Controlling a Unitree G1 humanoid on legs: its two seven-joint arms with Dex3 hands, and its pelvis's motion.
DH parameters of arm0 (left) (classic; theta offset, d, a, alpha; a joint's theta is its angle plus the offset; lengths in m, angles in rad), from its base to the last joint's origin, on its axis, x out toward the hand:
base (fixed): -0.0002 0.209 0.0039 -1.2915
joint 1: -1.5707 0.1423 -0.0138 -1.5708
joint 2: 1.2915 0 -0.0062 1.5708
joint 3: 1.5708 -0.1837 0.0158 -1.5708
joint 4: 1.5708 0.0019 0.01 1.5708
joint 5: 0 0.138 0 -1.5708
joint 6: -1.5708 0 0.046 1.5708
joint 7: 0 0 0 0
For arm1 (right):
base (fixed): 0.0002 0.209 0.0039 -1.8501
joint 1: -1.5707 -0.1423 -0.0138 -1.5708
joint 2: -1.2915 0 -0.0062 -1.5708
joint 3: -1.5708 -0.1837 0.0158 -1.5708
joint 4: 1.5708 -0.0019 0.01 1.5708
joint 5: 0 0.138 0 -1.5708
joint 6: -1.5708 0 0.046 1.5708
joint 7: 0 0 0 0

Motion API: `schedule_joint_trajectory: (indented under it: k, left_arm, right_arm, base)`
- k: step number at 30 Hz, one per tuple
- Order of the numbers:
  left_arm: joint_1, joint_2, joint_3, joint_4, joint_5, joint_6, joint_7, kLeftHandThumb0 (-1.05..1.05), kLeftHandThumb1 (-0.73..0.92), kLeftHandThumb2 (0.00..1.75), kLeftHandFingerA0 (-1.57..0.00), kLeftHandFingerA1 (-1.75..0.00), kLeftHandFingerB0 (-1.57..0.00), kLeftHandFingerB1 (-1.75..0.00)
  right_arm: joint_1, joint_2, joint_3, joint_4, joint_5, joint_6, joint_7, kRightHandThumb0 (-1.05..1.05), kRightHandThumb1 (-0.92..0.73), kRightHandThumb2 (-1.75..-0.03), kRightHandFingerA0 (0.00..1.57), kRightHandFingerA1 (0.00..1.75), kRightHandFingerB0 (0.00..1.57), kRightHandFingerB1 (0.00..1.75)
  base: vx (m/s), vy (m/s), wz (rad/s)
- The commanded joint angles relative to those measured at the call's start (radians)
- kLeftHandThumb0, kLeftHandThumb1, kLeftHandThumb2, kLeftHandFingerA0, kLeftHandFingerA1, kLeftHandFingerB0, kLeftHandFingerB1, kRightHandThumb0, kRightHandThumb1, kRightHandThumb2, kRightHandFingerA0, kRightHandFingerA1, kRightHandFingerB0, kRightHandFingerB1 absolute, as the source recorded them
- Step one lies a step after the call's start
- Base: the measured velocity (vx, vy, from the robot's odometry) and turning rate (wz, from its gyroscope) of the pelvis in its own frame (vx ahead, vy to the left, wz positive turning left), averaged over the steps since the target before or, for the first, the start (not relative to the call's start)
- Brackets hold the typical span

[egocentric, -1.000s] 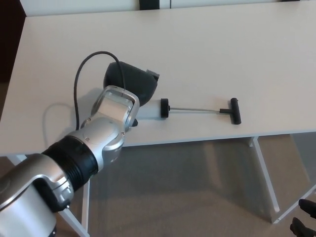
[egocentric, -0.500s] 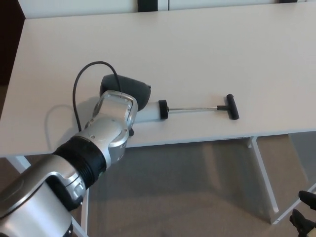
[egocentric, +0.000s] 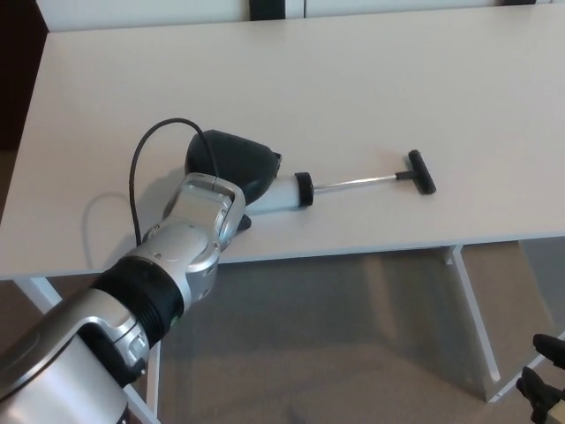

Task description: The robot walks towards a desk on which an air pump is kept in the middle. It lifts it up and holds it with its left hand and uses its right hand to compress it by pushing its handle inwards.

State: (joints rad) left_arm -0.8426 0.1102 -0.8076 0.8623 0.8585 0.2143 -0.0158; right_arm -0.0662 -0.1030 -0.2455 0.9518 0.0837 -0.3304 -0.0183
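Black and rounded, the left hand (egocentric: 231, 161) sits at the centre-left of the frame, closed over the near end of the pale cylindrical air pump (egocentric: 284, 193), its fingers wrapped around the barrel so that most of the barrel's left part is hidden beneath it. A silver forearm with a black ribbed cuff (egocentric: 159, 269) runs from the lower left corner up to that hand, and a thin black cable (egocentric: 134, 181) loops from the wrist up over the back of the hand. The visible part of the pump's barrel sticks out to the right of the hand and ends in a black collar (egocentric: 304, 189); from there a thin metal rod (egocentric: 357, 182) extends rightward and slightly upward, fully drawn out, to a black T-shaped handle (egocentric: 421, 172) right of centre. Whether the pump rests on or is just above the white rectangular desk (egocentric: 353, 79) cannot be told. The right hand (egocentric: 544, 384) shows only as dark fingertips at the lower right corner, well apart from the pump handle and below the desk edge, near a white desk leg (egocentric: 474, 316); whether it is spread or closed cannot be told.
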Motion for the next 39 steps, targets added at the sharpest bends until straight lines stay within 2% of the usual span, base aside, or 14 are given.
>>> schedule_joint_trajectory:
  k: [1,8,12,13,15,16,19,24,25,29,30,31,32,39]
  left_arm:
    - [0.04,0.013,0.003,0.056,-0.003,-0.143,0.118,-0.28,0.6,0.58,-0.82,-1.37,-0.78,-0.53]
    - [0.051,0.002,0.057,0.088,-0.045,-0.15,0.105,-0.3,0.69,0.64,-0.83,-1.4,-0.71,-0.53]
    - [0.062,0.042,0.084,0.071,-0.058,-0.198,0.108,-0.28,0.68,0.62,-0.84,-1.34,-0.71,-0.53]
    - [0.062,0.06,0.094,0.065,-0.067,-0.216,0.095,-0.29,0.53,0.86,-0.9,-1.16,-0.68,-0.65]
    - [0.061,0.074,0.102,0.06,-0.074,-0.229,0.086,-0.29,0.53,0.86,-0.9,-1.16,-0.68,-0.65]
    - [0.061,0.086,0.108,0.055,-0.079,-0.239,0.081,-0.22,0.57,0.58,-0.82,-1.29,-0.77,-0.5]
    - [0.063,0.11,0.117,0.048,-0.08,-0.258,0.081,-0.2,0.57,0.58,-0.79,-1.3,-0.79,-0.54]
    - [0.055,0.135,0.121,0.047,-0.077,-0.272,0.067,-0.2,0.59,0.58,-0.76,-1.32,-0.78,-0.54]
    - [0.058,0.137,0.121,0.047,-0.076,-0.275,0.068,-0.23,0.59,0.59,-0.78,-1.34,-0.77,-0.5]
    - [0.068,0.13,0.122,0.052,-0.078,-0.273,0.073,-0.24,0.59,0.58,-0.79,-1.39,-0.79,-0.5]
    - [0.07,0.131,0.123,0.054,-0.08,-0.279,0.076,-0.23,0.61,0.59,-0.83,-1.2,-0.75,-0.5]
    - [0.07,0.133,0.124,0.055,-0.081,-0.284,0.078,-0.23,0.61,0.59,-0.83,-1.2,-0.75,-0.5]
    - [0.067,0.136,0.123,0.056,-0.08,-0.287,0.075,-0.22,0.6,0.58,-0.83,-1.18,-0.73,-0.48]
    - [0.049,0.143,0.117,0.055,-0.07,-0.284,0.065,-0.21,0.6,0.58,-0.79,-1.32,-0.75,-0.51]
  right_arm:
    - [-0.014,-0.018,-0.012,0.005,0.011,0.014,-0.011,-0.3,-0.61,-0.58,0.78,0.45,0.65,0.42]
    - [0.036,0.014,-0.015,-0.114,0.043,0.025,0.016,-0.26,-0.61,-0.58,0.8,0.45,0.67,0.43]
    - [0.261,0.082,0.021,-0.525,0.121,0.062,0.091,-0.34,-0.65,-0.59,0.69,0.43,0.59,0.4]
    - [0.408,0.085,0.053,-0.701,0.149,0.006,0.128,-0.45,-0.58,-0.94,0.59,0.61,0.44,0.54]
    - [0.515,0.088,0.076,-0.831,0.168,-0.034,0.155,-0.45,-0.58,-0.94,0.59,0.61,0.44,0.54]
    - [0.623,0.095,0.097,-0.957,0.172,-0.074,0.158,-0.52,-0.6,-0.95,0.64,0.61,0.48,0.54]
    - [0.785,0.111,0.126,-1.155,0.163,-0.161,0.136,-0.53,-0.62,-0.97,0.6,0.61,0.42,0.52]
    - [0.933,0.141,0.125,-1.429,0.133,-0.286,0.083,-0.59,-0.61,-0.98,0.5,0.57,0.33,0.48]
    - [0.943,0.135,0.102,-1.52,0.133,-0.306,0.079,-0.65,-0.79,-0.64,0.26,0.3,0.25,0.29]
    - [0.859,0.109,-0.023,-1.783,0.118,-0.311,0.058,-0.71,-0.81,-0.64,0.16,0.28,0.21,0.29]
    - [0.771,0.093,-0.062,-1.825,0.094,-0.281,0.04,-0.36,-0.48,-1.06,0.0,0.48,0.0,0.46]
    - [0.714,0.082,-0.084,-1.846,0.078,-0.259,0.029,-0.36,-0.48,-1.06,0.0,0.48,0.0,0.46]
    - [0.617,0.061,-0.1,-1.864,0.054,-0.213,0.01,-0.72,-0.8,-0.65,0.19,0.27,0.21,0.28]
    - [0.277,-0.024,-0.112,-1.826,-0.006,-0.009,-0.048,-0.69,-0.8,-0.65,0.18,0.27,0.19,0.28]
  base:
    - [0.0,0.0,0.0]
    - [0.0,0.0,0.0]
    - [0.0,0.0,0.0]
    - [0.0,0.0,0.0]
    - [0.0,0.0,0.0]
    - [0.0,0.0,0.0]
    - [0.0,0.0,0.0]
    - [0.0,0.0,0.0]
    - [0.0,0.0,0.0]
    - [0.0,0.0,0.0]
    - [0.0,0.0,0.0]
    - [0.0,0.0,0.0]
    - [0.0,0.0,0.0]
    - [0.0,0.0,0.0]
